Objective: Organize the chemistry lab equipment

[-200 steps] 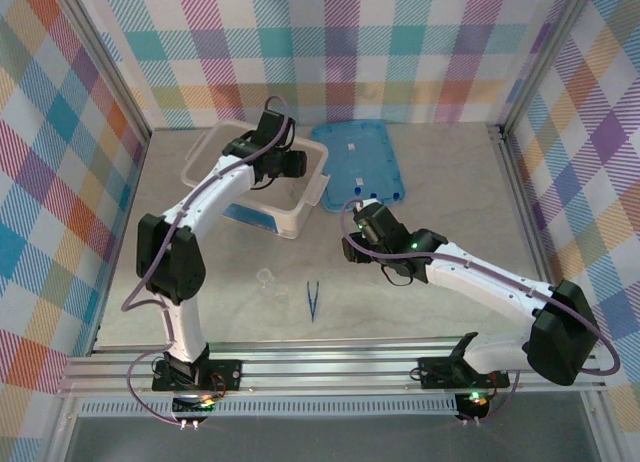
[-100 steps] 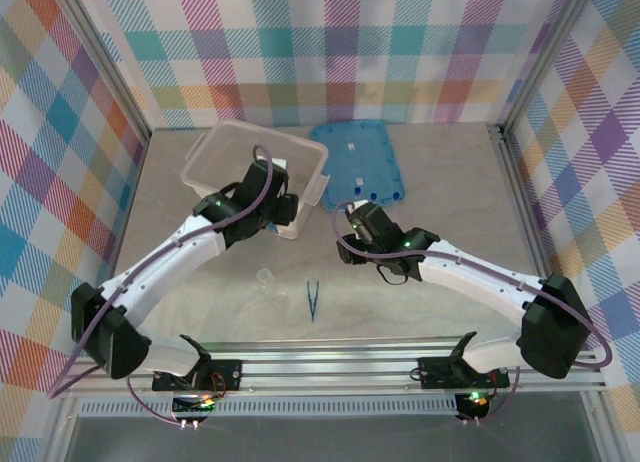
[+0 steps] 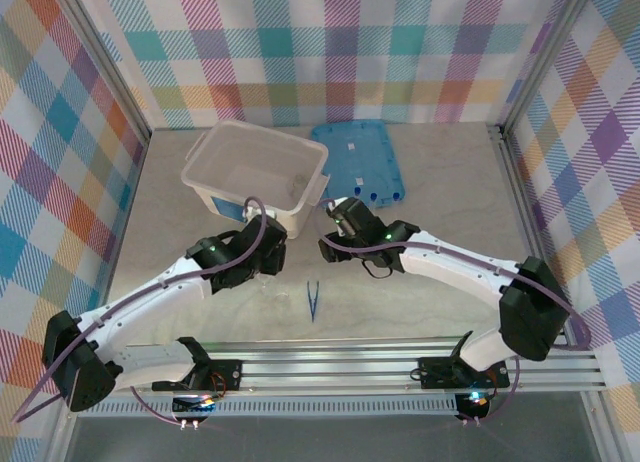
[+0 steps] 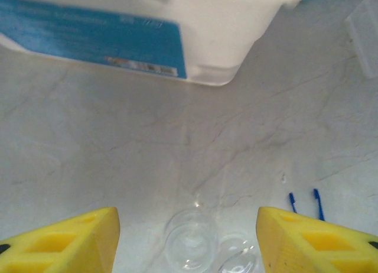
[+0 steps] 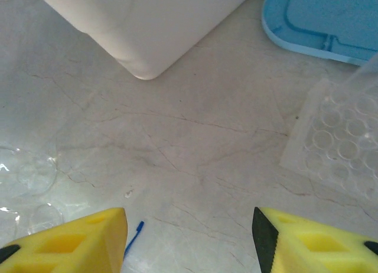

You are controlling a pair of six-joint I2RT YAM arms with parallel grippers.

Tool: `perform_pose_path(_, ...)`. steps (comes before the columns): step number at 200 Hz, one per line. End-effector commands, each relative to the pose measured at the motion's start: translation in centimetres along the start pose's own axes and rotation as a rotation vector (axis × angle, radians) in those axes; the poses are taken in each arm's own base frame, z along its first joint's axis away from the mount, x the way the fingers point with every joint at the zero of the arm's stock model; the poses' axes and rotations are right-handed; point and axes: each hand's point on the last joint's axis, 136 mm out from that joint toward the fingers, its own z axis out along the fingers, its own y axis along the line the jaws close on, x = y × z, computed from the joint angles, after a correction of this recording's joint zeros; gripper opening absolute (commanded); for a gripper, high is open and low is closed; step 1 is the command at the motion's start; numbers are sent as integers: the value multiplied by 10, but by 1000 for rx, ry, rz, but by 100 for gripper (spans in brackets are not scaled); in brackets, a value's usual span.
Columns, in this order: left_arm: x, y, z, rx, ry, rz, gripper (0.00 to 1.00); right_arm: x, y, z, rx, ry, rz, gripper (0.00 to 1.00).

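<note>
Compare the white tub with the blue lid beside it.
The tub is translucent white and deep, standing open-topped; the lid is solid blue and lies flat. The tub sits left, the lid right. Both are rounded rectangles at the far side of the table.

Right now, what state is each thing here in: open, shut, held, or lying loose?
Tub: upright, lid off.
Blue lid: lying flat on the table beside the tub.
Glass beakers: loose on the table, not held.
Tweezers: lying flat on the table, not held.
Left gripper: open, holding nothing.
Right gripper: open, holding nothing.
</note>
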Motion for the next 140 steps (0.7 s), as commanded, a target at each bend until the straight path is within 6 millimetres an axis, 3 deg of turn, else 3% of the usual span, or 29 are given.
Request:
perform_pose_path(1, 10, 9, -4, -21, 0, -47, 62, -19, 16, -3, -45, -41, -32, 60)
perform_pose_path(87, 56, 4, 25, 7, 109, -109, 61, -25, 28, 5, -55, -26, -85, 65)
perform_pose_path(140, 65, -2, 39, 15, 134, -109, 61, -21, 28, 7, -53, -14, -80, 66)
